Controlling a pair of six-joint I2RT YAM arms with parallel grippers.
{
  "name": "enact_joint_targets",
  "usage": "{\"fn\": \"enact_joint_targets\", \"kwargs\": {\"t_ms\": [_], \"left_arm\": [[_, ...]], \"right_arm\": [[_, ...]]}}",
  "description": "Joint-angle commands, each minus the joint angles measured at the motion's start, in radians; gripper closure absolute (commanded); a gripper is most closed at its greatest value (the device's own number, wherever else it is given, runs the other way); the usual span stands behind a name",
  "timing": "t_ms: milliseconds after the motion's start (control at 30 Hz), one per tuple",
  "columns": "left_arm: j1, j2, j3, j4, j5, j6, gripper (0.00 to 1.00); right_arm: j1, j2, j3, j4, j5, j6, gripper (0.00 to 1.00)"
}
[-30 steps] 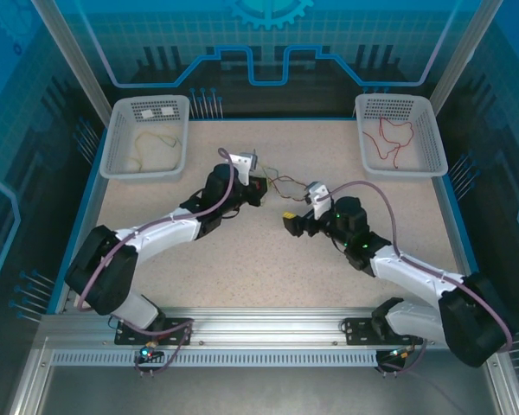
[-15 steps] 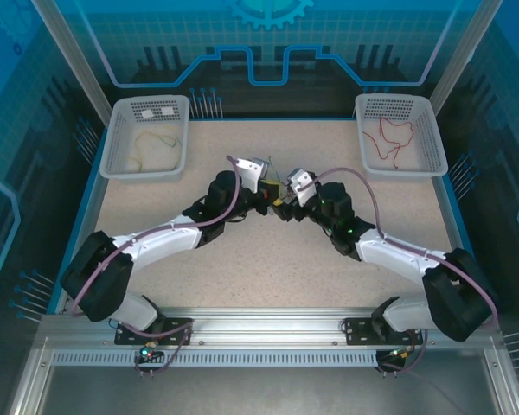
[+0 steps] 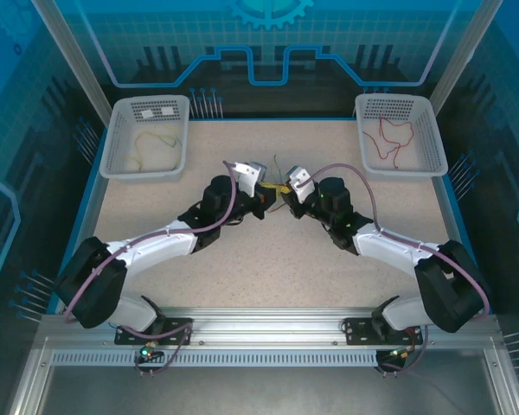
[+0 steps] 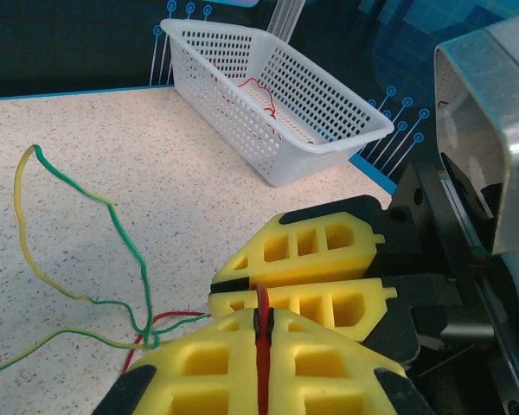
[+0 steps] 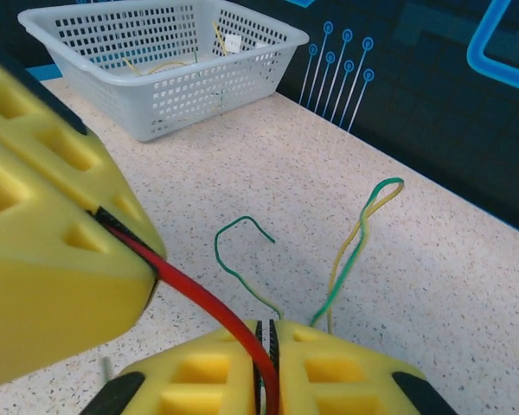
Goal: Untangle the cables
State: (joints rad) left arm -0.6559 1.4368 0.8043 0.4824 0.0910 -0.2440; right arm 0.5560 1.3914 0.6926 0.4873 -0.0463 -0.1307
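The two arms are reaching inward and meeting tip to tip over the middle of the worktop (image 3: pixel 268 277), a little toward its far side. The left tool (image 3: pixel 265 204) and the right tool (image 3: pixel 285 199) are sitting just beside each other there.

In the left wrist view, the left tool (image 4: pixel 262 363) is pressing its yellow fingers together on a red cable (image 4: pixel 261 346), which is running up through the thin seam between them. The right tool (image 4: pixel 316 278) is lying directly ahead, its yellow fingers stacked close together.

In the right wrist view, the right tool (image 5: pixel 265 363) is closing its fingers on the red cable (image 5: pixel 199 298), not yet shut. The cable is stretching in a short, slack curve up and left to the left tool (image 5: pixel 52 259).

The green-and-yellow cables (image 4: pixel 121 233) are lying loose on the worktop just beyond the tools, looping toward the far side, and they are crossing the red cable close to the fingers.

At the far right corner, the right basket (image 3: pixel 437 143) is holding a second red cable (image 3: pixel 389 138). At the far left, the left basket (image 3: pixel 121 164) is holding a pale yellow cable (image 3: pixel 151 143).
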Motion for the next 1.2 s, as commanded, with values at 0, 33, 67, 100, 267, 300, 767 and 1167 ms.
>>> {"fn": "enact_joint_targets", "kwargs": {"t_ms": [0, 33, 67, 100, 267, 300, 767, 1167], "left_arm": [[-0.004, -0.043, -0.033, 0.075, -0.04, 0.005, 0.76], [-0.004, -0.053, -0.048, 0.097, -0.054, 0.001, 0.62], [-0.004, -0.062, -0.064, 0.122, -0.068, -0.004, 0.61], [-0.003, -0.076, -0.086, 0.154, -0.084, -0.005, 0.6], [0.005, -0.133, -0.189, 0.286, -0.16, 0.0, 0.38], [0.009, -0.14, -0.198, 0.293, -0.154, 0.005, 0.35], [-0.104, -0.133, -0.188, 0.236, 0.005, 0.429, 0.3], [-0.166, -0.013, -0.165, 0.343, -0.032, 0.622, 0.23]], "right_arm": [[-0.013, -0.027, 0.015, 0.018, -0.024, 0.02, 0.9], [-0.013, -0.035, 0.015, 0.011, -0.025, 0.023, 0.93], [-0.013, -0.043, 0.015, 0.005, -0.024, 0.027, 0.97], [-0.013, -0.054, 0.013, 0.002, -0.024, 0.033, 1.0], [-0.022, -0.095, 0.008, -0.025, -0.049, 0.067, 1.0], [-0.025, -0.103, 0.008, -0.032, -0.058, 0.076, 1.0], [-0.1, -0.223, 0.001, -0.101, -0.28, 0.167, 1.0], [-0.123, -0.274, 0.054, -0.196, -0.527, 0.185, 1.0]]}}
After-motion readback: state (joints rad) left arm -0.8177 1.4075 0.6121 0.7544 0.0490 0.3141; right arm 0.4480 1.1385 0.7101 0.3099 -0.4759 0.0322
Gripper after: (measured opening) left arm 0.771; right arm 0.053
